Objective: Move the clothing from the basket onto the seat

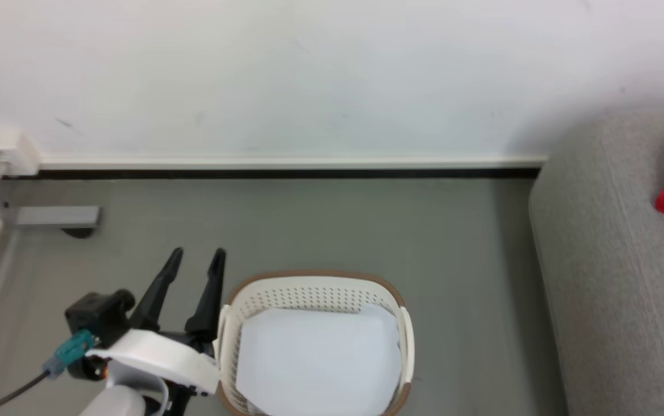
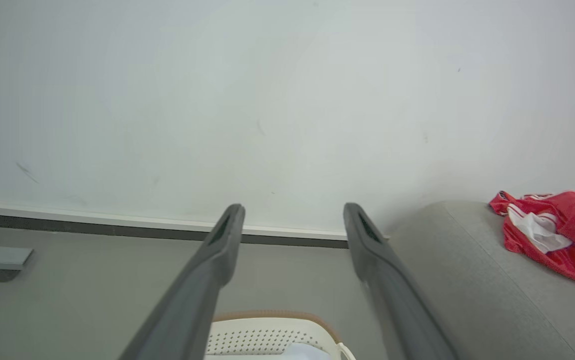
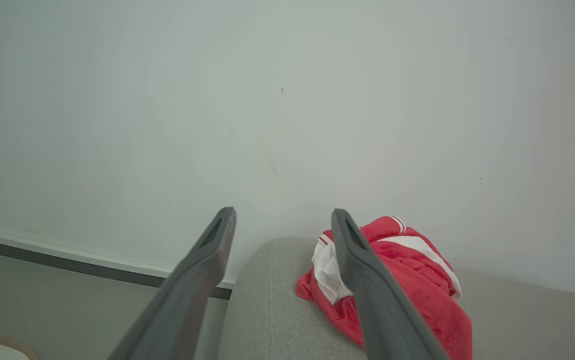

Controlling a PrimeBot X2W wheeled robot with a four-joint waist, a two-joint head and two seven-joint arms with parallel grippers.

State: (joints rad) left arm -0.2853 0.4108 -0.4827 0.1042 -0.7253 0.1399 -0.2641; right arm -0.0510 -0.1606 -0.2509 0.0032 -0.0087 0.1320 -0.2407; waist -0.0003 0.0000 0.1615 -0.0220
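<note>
Both our left gripper [image 2: 292,210] and right gripper [image 3: 282,212] hung spread wide, holding nothing. The clothing [image 3: 417,285] lay heaped on the seat [image 3: 267,310]; the basket [image 1: 314,278] held just a pale pad [image 1: 314,358]. We judged the move done, so backing the right gripper away without snagging fabric mattered most.

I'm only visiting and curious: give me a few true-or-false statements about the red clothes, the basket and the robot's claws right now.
1. The clothing lies on the grey sofa. True.
2. The basket holds the clothing. False: a pale flat pad lies in it.
3. The left gripper is open and empty. True.
4. The right gripper is clamped on the clothing. False: it is open, holding nothing.
5. The basket stands on the sofa. False: it stands on the floor.
</note>
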